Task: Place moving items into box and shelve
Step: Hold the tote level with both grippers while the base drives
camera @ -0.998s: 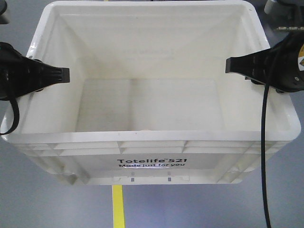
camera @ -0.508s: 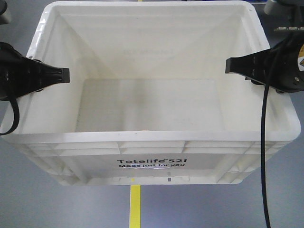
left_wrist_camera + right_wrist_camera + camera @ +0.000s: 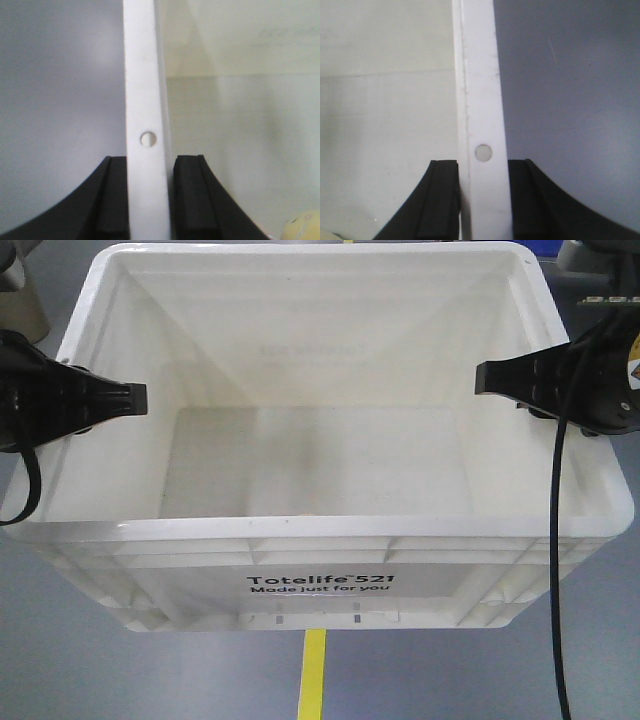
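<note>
Yellow floor stripe [image 3: 312, 675] had drifted right along the bottom of the front view while the box [image 3: 320, 585] kept its place mid-frame, so the tote was judged lifted and travelling toward the shelf. Left gripper [image 3: 122, 398] and right gripper [image 3: 498, 377] were clamped narrow on its opposite side rims. White, ribbed, black-printed. One pale moving item [image 3: 301, 226] showed blurred at lower right, left wrist view.

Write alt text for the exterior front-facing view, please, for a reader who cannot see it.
A large white tote printed "Totelife 521 Made just for you" fills the frame, seen from above, with the black left gripper and right gripper clamped on its opposite side walls. A yellow line marks the grey floor below.
</note>
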`<state>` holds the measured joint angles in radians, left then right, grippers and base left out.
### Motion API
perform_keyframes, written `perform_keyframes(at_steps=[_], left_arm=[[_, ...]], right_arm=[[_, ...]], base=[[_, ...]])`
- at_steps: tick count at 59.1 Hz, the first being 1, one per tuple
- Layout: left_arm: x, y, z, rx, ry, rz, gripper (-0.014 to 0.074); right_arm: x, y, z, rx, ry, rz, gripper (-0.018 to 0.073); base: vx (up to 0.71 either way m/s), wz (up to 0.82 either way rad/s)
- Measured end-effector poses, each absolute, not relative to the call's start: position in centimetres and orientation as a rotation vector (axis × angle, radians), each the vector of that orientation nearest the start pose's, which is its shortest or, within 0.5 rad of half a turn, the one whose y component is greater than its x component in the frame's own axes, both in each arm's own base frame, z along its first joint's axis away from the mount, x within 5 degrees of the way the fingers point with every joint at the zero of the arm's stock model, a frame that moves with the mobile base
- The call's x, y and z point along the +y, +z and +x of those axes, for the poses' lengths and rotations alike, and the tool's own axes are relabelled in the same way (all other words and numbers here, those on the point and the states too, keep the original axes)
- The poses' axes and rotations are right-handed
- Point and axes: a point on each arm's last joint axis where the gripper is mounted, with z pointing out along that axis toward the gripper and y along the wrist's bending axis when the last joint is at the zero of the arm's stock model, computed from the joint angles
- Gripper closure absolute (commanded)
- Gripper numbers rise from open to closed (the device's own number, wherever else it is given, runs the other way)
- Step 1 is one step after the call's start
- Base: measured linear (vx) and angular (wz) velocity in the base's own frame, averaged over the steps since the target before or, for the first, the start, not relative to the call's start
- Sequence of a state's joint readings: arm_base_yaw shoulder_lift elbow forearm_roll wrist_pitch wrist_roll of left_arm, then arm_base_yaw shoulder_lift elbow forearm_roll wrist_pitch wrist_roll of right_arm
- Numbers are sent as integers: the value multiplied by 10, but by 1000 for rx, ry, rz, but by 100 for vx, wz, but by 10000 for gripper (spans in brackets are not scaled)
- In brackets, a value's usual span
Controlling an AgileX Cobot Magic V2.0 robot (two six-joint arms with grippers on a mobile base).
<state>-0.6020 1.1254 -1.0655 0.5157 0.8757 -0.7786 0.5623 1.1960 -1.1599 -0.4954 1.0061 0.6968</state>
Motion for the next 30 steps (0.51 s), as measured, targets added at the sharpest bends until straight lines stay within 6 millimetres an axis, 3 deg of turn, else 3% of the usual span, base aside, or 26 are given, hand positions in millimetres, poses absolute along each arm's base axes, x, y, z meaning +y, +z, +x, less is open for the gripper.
perform_keyframes(at_steps=[30], left_arm=[[-98, 364, 203, 2281, -79, 8, 488]], right_arm=[[94, 370, 217, 2368, -48, 0, 571]], base=[[13, 13]])
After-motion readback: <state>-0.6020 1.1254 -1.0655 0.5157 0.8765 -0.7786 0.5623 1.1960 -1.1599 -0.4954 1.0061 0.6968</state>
